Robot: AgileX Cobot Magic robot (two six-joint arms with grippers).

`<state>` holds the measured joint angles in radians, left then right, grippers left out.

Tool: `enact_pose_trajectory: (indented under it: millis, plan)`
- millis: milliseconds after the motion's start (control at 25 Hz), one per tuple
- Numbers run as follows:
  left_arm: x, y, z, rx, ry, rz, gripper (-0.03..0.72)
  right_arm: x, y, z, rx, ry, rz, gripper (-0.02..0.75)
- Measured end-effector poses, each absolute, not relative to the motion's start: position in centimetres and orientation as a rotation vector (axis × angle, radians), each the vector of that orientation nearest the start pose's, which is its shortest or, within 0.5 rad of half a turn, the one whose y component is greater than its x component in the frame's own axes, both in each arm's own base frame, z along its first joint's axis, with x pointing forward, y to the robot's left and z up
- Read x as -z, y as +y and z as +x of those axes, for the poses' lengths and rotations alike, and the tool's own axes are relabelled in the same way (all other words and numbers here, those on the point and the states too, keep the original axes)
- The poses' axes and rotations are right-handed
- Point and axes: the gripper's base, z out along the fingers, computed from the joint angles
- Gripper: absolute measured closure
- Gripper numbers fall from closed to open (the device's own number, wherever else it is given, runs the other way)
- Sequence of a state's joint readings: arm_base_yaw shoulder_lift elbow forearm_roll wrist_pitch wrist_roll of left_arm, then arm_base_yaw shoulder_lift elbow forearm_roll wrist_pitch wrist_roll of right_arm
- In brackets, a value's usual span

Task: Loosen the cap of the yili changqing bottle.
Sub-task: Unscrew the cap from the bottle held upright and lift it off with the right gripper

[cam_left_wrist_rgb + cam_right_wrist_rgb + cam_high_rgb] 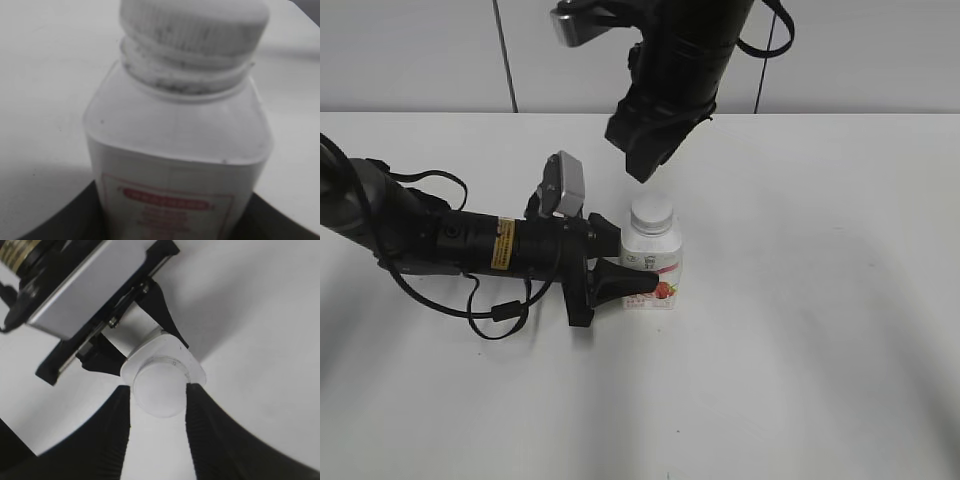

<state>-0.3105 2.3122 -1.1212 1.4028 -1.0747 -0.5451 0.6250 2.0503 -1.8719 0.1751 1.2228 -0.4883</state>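
We see the yili changqing bottle (652,262) upright mid-table, its body clamped by the left gripper (642,278) from the side. The right gripper (159,412) hangs above, fingers (112,437) spread to either side of the white cap (652,212), gripping nothing. We judge it should descend centred, close on the ribbed rim, then twist. The white table (820,350) offers open room all round.
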Motion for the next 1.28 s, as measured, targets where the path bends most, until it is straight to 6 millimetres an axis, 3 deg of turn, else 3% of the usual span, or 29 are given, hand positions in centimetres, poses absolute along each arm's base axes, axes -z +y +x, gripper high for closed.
enact_pose_trajectory:
  millis: [160,280,400,880,960,1120,1280]
  plan:
    - [-5.8,-19.2,34.1,1.001,1.556,1.382,0.326,-26.9,26.9,34.7,-0.330,2.705,-1.076,0.325]
    - [-5.8,-19.2,34.1,1.001,1.556,1.382,0.326,-26.9,26.9,34.7,-0.350,2.768,-0.936,0.245]
    - [-5.8,-19.2,34.1,1.001,1.556,1.382,0.326,-26.4,27.0,34.9,-0.360,2.812,-0.857,0.221]
    - [-5.8,-19.2,34.1,1.001,1.556,1.382,0.326,-21.5,27.4,35.4,-0.315,2.980,-0.742,0.214]
    - [-5.8,-19.2,34.1,1.001,1.556,1.382,0.326,-21.2,27.4,35.5,-0.306,2.984,-0.742,0.228]
    - [-5.8,-19.2,34.1,1.001,1.556,1.382,0.326,-21.2,27.4,35.5,-0.297,2.983,-0.741,0.339]
    - [-5.8,-19.2,34.1,1.001,1.557,1.381,0.328,-21.3,27.4,35.5,-0.296,2.982,-0.740,0.340]
